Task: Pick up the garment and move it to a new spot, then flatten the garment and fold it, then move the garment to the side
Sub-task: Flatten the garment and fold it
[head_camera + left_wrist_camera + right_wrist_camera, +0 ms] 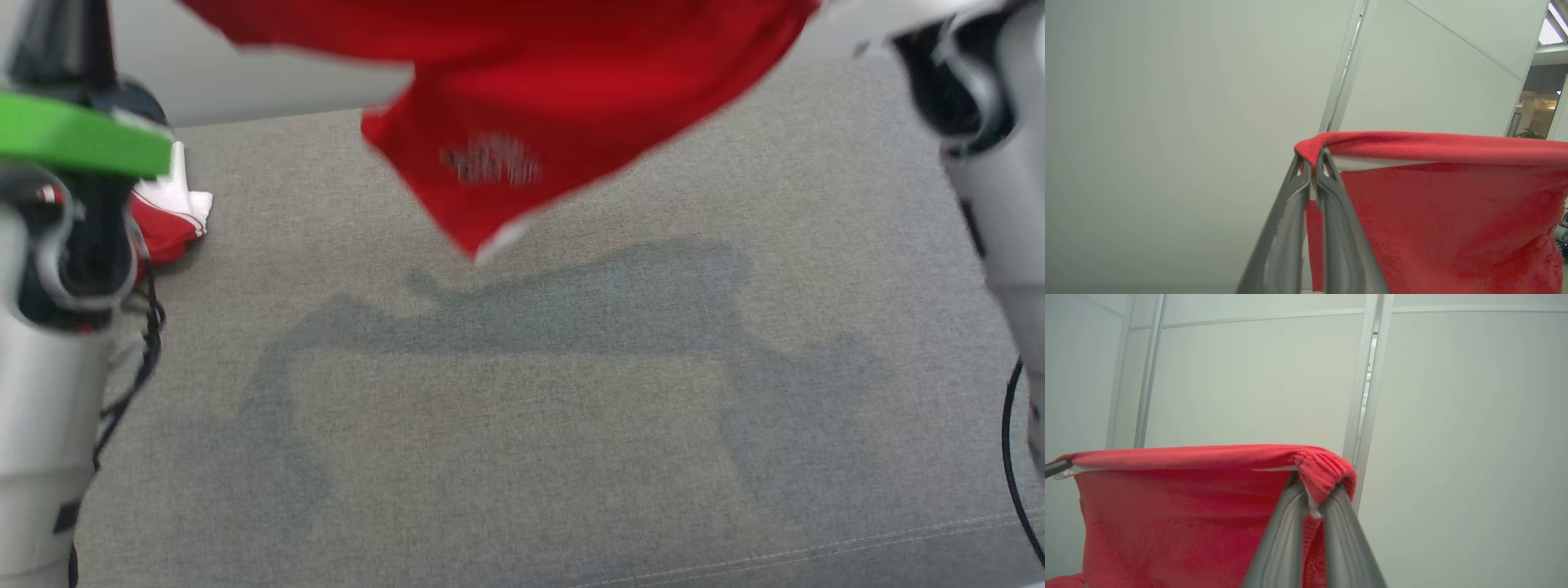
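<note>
The red garment hangs in the air above the grey cushion, stretched between both arms, its lower corner dangling with a blurred print on it. In the left wrist view my left gripper is shut on one top corner of the garment, the cloth pinched at the fingertips. My right gripper is shut on the other top corner of the garment, with fabric bunched over its tips. The top hem runs taut between the two.
A second red and white piece of clothing lies at the cushion's far left edge, behind my left arm. My right arm stands at the right edge. Pale wall panels rise behind.
</note>
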Robot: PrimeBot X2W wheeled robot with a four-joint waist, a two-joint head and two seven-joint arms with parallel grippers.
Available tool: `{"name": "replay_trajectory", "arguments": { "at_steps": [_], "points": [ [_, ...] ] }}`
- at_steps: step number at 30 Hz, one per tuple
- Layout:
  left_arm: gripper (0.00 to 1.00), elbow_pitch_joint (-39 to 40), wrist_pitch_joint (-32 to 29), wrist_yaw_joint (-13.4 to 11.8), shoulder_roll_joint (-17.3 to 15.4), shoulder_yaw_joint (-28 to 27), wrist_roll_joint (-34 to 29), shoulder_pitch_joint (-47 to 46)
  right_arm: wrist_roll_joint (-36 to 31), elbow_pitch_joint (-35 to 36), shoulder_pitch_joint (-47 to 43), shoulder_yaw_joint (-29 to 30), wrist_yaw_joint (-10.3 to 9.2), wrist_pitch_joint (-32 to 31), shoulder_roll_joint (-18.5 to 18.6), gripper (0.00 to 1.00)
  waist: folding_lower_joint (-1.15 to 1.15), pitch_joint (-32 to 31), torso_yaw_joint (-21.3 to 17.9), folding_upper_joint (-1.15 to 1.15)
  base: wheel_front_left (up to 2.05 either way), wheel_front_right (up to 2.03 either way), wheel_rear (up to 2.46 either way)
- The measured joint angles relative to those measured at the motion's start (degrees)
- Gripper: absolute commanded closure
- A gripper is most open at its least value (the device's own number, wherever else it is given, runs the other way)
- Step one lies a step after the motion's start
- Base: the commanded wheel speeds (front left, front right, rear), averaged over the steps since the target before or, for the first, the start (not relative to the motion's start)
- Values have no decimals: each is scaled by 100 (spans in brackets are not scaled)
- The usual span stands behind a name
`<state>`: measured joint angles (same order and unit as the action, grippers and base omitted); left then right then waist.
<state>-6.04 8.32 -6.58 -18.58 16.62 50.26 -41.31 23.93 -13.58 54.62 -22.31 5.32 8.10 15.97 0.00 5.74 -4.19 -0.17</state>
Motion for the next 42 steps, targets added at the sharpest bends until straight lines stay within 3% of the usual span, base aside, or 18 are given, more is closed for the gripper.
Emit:
{"name": "replay_trajectory", "arguments": {
  "at_steps": [3, 6, 11, 15, 19, 33, 42],
  "points": [
    [100, 283, 138, 0, 125, -212, 40, -691, 71, -10, 476, 142, -30, 78, 5, 100, 0, 89, 92, 0, 0, 0, 0],
    [100, 259, 130, -1, 115, -19, 40, -473, 99, -564, -58, -190, 73, -129, 81, 100, 0, 175, 177, 0, 0, 0, 0],
    [100, 34, -10, -2, 244, 460, 224, 1168, 390, -1451, -1550, -828, 162, -608, 69, 100, 0, 337, 246, 0, 0, 0, 0],
    [100, -394, -47, -12, 722, 844, 597, 2465, 488, -1951, -2265, -990, 174, -715, 120, 100, 0, 476, 288, 0, 0, 0, 0],
    [100, -695, 105, -18, 1028, 979, 679, 3145, 740, -2183, -2642, -947, 174, -601, 97, 100, 0, 541, 405, 0, 0, 0, 0],
    [100, -528, 543, 146, 824, 681, 526, 3479, 799, -1892, -3172, -1508, 182, 19, 37, 100, 0, 232, 585, 0, 0, 0, 0],
    [100, -561, 534, 154, 835, 1003, 457, 4402, 973, -1969, -3865, -1621, 220, 25, 290, 100, 0, 10, 609, 0, 0, 0, 0]
  ]
}}
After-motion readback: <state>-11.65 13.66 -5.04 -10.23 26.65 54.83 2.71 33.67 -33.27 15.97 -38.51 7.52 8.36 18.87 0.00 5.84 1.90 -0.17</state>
